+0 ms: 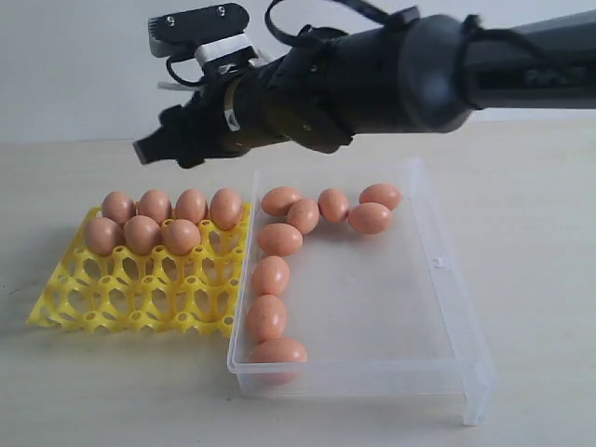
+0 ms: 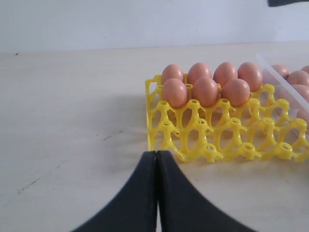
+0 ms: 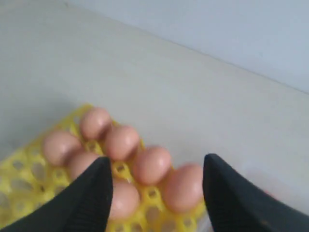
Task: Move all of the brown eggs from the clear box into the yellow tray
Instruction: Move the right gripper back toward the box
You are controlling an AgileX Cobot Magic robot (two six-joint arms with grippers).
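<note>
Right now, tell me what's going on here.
A two-armed robot is moving eggs from a clear box into a yellow tray. Seven eggs sit in the tray's two back rows, and nine more lie in the box. The right arm reaches across and hangs above the filled cups, jaws open and empty. The left jaws are shut, well above the table in front of the tray, holding nothing.

Right arm (image 1: 419, 70) stretched in from 3 o'clock toward 10 o'clock of the exterior view, wrist near level, right gripper (image 3: 157, 166) raised, black fingers (image 3: 91, 193) spread wide, nothing between, left gripper (image 2: 157, 153) pressed together, empty.
</note>
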